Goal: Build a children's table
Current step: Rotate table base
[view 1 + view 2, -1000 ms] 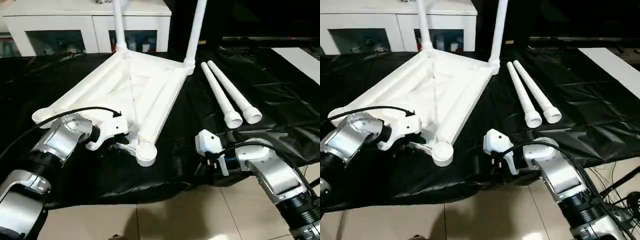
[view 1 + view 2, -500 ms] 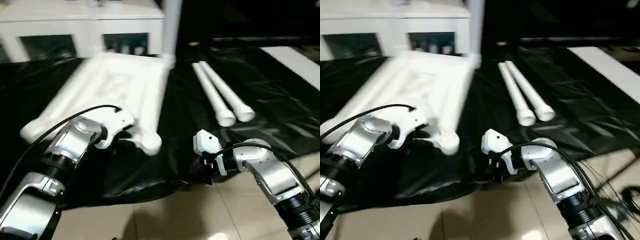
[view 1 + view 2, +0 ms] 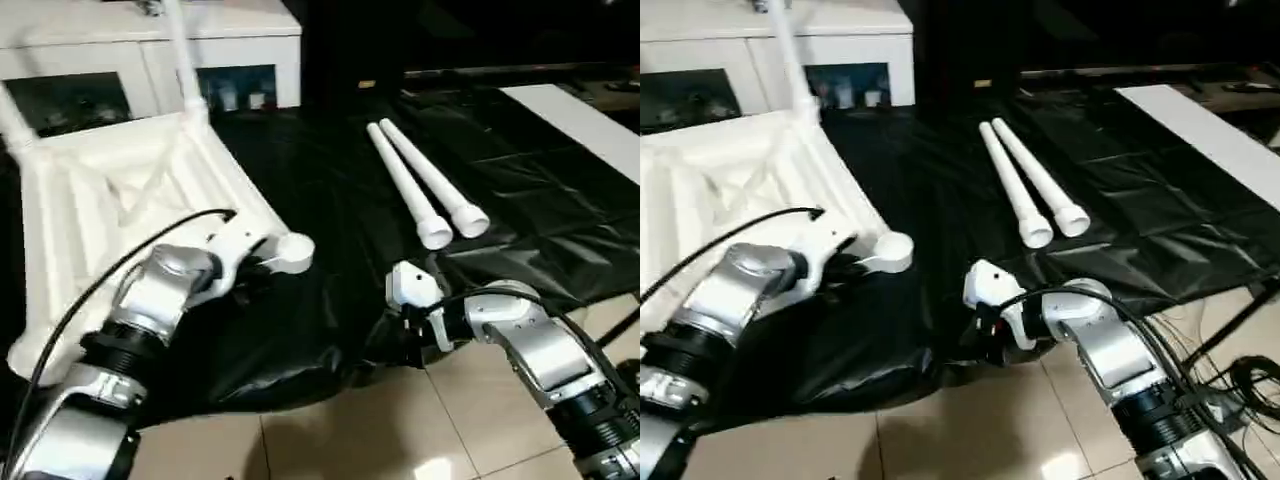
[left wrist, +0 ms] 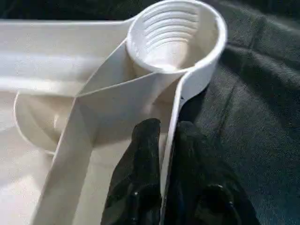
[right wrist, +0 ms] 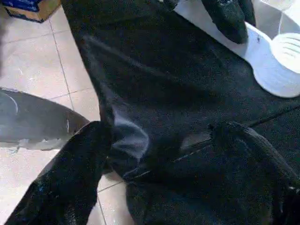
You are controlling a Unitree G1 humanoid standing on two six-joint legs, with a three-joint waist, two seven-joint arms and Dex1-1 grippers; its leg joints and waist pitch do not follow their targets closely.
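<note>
With the left gripper (image 4: 161, 154) clamped on the table top's (image 3: 100, 200) rim just below the corner socket (image 4: 176, 35), turn slowly so the thin wall does not slip, while the right gripper (image 5: 154, 173) waits open.

The children's table (image 3: 120, 190) shows plain white all over, its ribbed underside facing up and the corner socket (image 4: 176, 35) ringed inside with white ridges, while two loose legs (image 3: 425, 185) lie just as white on the glossy, creased black sheet (image 3: 330, 300) beneath. The left gripper (image 4: 164, 154) has matte black fingers against that white rim, the right gripper (image 5: 159, 159) is black too, and both forearms (image 3: 160, 290) gleam silver with white housings and a black cable. Behind stands a white cabinet (image 3: 150, 50) with dark glass doors, and the floor (image 3: 350, 430) is pale beige tile with thin grout lines.
</note>
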